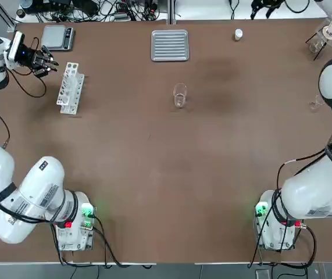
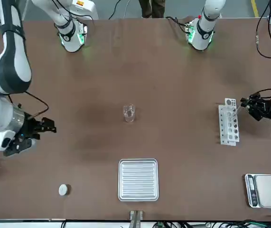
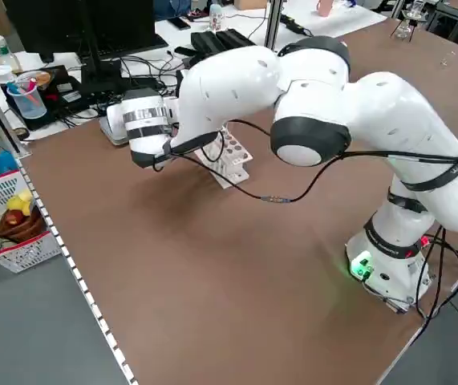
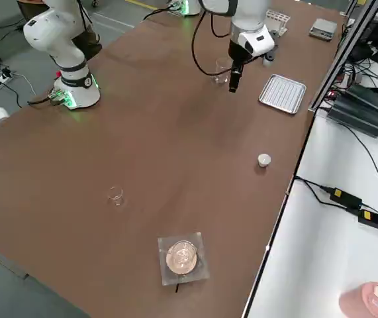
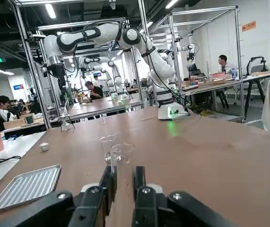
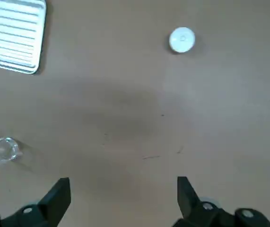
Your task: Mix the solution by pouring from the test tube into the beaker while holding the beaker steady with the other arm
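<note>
Left hand: (image 5: pixel 124 175) clenched on the test tube (image 5: pixel 122 201), held over the far left part of the tabletop (image 1: pixel 154 145). Too light a squeeze would let the smooth glass turn or slide when I roll my wrist; too hard a squeeze could crack it.

Test tube: between my left fingers, mouth past the fingertips. Its contents I cannot make out; tilting on the way over could spill them early.

Perforated rack: (image 2: pixel 228 122) just beside my left hand. Swinging out low could catch the rack and tip it, or chip the glass.

Beaker: (image 1: pixel 179 95) upright near the middle of the tabletop, no hand touching it. Pouring now would leave it unsteadied; a knock from the tube could overturn it. Both are clear glass, so I could misjudge the rims and pour down the outside.

Right hand: (image 6: pixel 124 182) released, fingers wide apart and nothing between them, above the tabletop to the beaker's right. Coming in off-centre, one finger could land on the rim or shove the beaker. Closing hard could break it. Parked too close above, this hand could block the tube's path.

Ribbed tray: (image 1: pixel 170 45) beyond the beaker. A beaker pushed far enough that way would strike its edge.
</note>
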Controlling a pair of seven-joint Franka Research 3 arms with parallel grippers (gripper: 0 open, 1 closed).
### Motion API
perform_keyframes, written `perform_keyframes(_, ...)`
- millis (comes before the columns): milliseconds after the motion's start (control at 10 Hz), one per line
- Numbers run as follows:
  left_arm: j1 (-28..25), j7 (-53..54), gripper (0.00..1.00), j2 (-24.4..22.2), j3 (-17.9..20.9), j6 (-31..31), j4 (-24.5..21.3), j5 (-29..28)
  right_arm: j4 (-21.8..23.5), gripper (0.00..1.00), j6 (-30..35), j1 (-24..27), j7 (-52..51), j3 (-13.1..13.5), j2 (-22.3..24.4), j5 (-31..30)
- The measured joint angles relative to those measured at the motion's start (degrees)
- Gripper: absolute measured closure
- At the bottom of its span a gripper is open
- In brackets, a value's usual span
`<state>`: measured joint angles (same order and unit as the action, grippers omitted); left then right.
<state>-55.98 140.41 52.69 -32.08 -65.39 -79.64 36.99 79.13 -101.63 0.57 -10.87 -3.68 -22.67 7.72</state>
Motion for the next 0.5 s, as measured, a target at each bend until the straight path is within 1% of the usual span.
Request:
perform_keyframes(200, 0.5, 0.0, 0.78, 0.8, 0.1, -0.3, 0.4, 0.0, -1.9, 0.00, 1.7, 0.1, -0.1, 2.6, 0.2, -0.1)
perform_keyframes(400, 1.2, -0.5, 0.78, 1.7, 0.2, -0.3, 1.2, 0.0, -2.9, 0.00, 3.5, 0.0, 0.1, 3.3, 1.1, -0.3)
perform_keyframes(500, 1.3, -1.3, 0.78, 1.9, 0.2, -0.3, 1.5, 0.3, -4.1, 0.00, 5.9, 0.0, 0.7, 4.0, 1.5, -0.9)
